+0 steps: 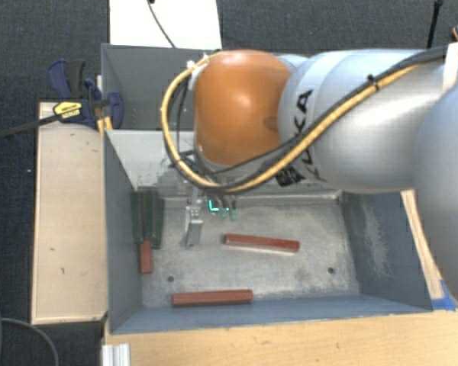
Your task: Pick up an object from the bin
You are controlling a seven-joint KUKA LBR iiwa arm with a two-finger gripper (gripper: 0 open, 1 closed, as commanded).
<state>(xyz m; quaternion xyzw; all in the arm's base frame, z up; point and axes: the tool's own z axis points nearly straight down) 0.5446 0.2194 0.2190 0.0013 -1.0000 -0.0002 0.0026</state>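
From where I'm standing, the gripper [195, 231] hangs low over bare floor in the bin [320, 227]. It's between a dark green block [147, 216] by the view's left wall and a reddish-brown bar [261, 243] mid-bin. Can't tell if it's spread or pinched, since the orange cover [240, 105] blocks most of it. I'd go for the bar: long, thin, flat, and clear of everything else. Centre over its middle, straddle the narrow way, then squeeze.
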